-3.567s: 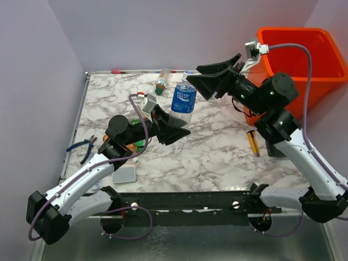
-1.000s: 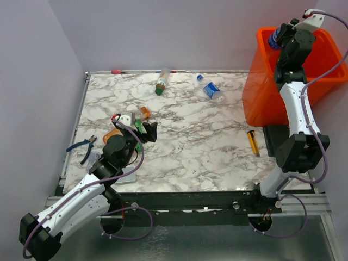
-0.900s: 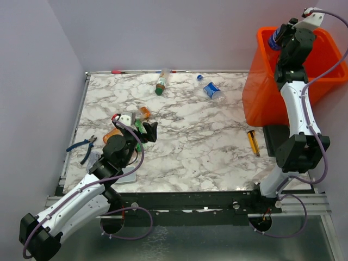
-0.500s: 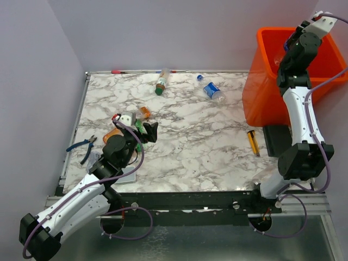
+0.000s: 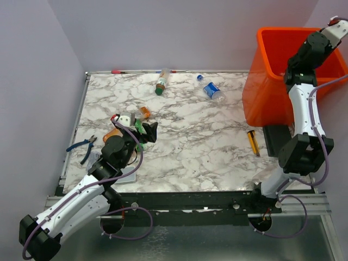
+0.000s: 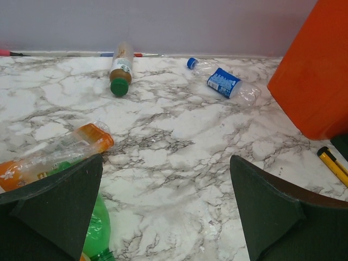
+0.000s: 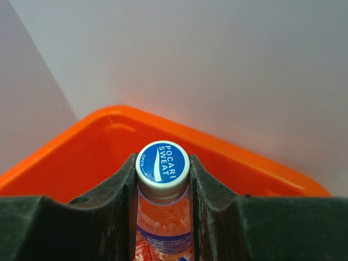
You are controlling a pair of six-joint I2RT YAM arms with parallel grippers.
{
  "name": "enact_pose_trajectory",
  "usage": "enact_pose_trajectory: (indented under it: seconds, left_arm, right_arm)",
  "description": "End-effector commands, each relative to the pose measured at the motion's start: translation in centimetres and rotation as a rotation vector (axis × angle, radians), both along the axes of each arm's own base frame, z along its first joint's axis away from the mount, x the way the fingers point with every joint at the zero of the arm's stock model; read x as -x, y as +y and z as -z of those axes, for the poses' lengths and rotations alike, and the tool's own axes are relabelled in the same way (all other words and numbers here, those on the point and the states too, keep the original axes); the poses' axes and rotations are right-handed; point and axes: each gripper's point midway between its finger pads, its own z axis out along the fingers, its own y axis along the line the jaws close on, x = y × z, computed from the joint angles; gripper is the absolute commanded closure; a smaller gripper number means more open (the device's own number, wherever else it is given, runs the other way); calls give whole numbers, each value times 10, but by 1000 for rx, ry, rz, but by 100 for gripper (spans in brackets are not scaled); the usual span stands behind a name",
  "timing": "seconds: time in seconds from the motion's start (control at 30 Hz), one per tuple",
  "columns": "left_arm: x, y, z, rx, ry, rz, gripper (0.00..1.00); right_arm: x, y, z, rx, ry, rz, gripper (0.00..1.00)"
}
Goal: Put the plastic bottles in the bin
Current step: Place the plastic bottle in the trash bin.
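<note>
- The right hand [image 7: 162, 159] is nearly shut. Its two fingers press on both sides of the blue and white cap of the Pocari Sweat bottle [image 7: 163, 217] and hold it.
- This bottle hangs over the open top of the orange bin [image 5: 266, 95], which stands at the far right of the surface [image 5: 190, 155].
- The left hand [image 6: 166, 162] is wide open and holds nothing. It is well above the left side of the surface.
- An orange bottle [image 6: 54, 157] and a green bottle [image 6: 99, 225] lie on the surface below it.
- Farther off, a brown bottle [image 6: 120, 68] with a green cap lies near the back wall.
- A blue-label bottle [image 6: 223, 82] lies near the bin.
- A yellow tool [image 6: 333, 165] lies in front of the bin.
- Blue pliers [image 5: 81, 147] lie at the left edge.
</note>
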Motion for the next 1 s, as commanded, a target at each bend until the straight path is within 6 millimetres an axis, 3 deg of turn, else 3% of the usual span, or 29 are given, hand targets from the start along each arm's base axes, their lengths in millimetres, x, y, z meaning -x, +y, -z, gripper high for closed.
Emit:
enact_pose_trajectory:
  seconds: [0.0,0.13,0.2,0.23,0.27,0.37,0.43,0.53,0.6,0.67,0.7,0.77,0.83,0.97]
  left_arm:
    - [0,-3,0,-5,5,15,1]
    - [-1,-4,3,-14,14,18,1]
    - [-1,-5,3,-15,15,22,1]
    - [0,-6,3,-14,16,24,1]
    - [0,-6,3,-13,17,28,1]
    - [0,-8,3,-11,18,37,1]
    - [0,-8,3,-9,18,39,1]
    - [0,-7,2,-11,15,34,1]
    - [0,-6,2,-14,13,26,1]
    - [-1,-3,4,-22,15,12,1]
    - [-1,-1,4,-24,16,4,1]
    - [-2,2,5,-31,19,-16,1]
    - [-4,6,7,-38,25,-41,1]
    - [-9,15,16,-68,61,-101,1]
  right_arm:
    - [-19,-3,41,-52,116,-5,88]
    - [-29,8,20,-105,36,-88,33]
    - [-28,13,1,-128,-22,-115,21]
    - [-26,17,-11,-133,-53,-131,8]
    - [-24,21,-25,-134,-90,-146,1]
    - [-13,46,-73,-128,-210,-217,0]
    - [-7,76,-108,-105,-282,-293,0]
    - [7,153,-156,-32,-346,-459,0]
    - [18,212,-174,21,-357,-586,0]
    - [32,274,-175,60,-342,-710,0]
    - [42,314,-169,65,-328,-803,0]
    - [58,360,-147,65,-298,-916,0]
    - [71,394,-115,35,-248,-1012,0]
    - [75,428,-31,-119,-68,-1148,0]
